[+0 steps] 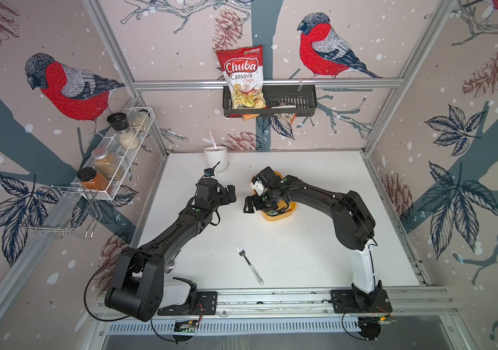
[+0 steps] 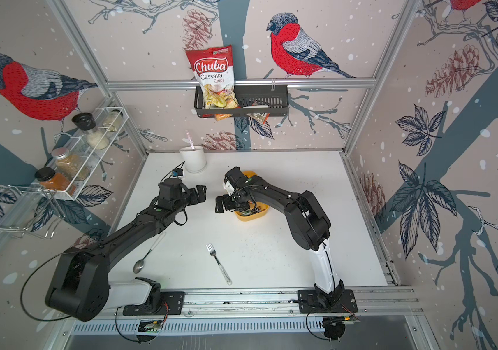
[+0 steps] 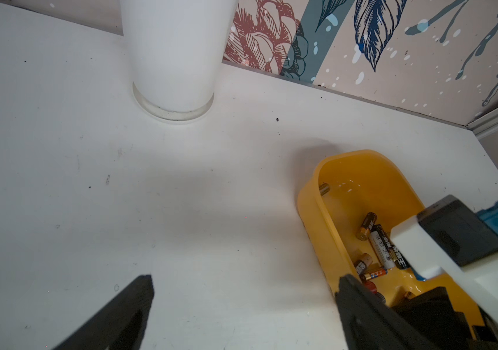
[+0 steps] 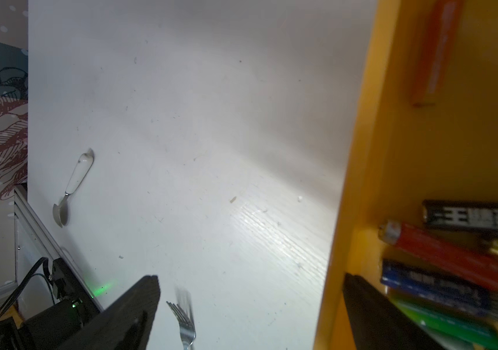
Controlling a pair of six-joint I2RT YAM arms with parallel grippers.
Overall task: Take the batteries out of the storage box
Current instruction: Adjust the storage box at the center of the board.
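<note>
The yellow storage box (image 1: 284, 215) (image 2: 255, 216) lies mid-table, largely covered by my right arm. Several batteries (image 3: 367, 225) lie inside it, black and gold in the left wrist view. In the right wrist view they show as a red battery (image 4: 444, 254), a black one (image 4: 474, 216), a blue one and a green one. My right gripper (image 1: 249, 204) (image 4: 252, 278) is open and straddles the box's wall (image 4: 347, 212), one finger over the batteries and one over the table. My left gripper (image 1: 231, 194) (image 3: 246, 281) is open over bare table just left of the box (image 3: 317, 212), holding nothing.
A white cup (image 1: 216, 159) stands at the back behind the left gripper. A fork (image 1: 249, 263) lies in front, and a spoon (image 2: 147, 254) lies near the left arm. A black wall basket (image 1: 296, 100) with a chips bag hangs on the back wall. A white wire rack (image 1: 114, 157) with spice jars hangs on the left wall.
</note>
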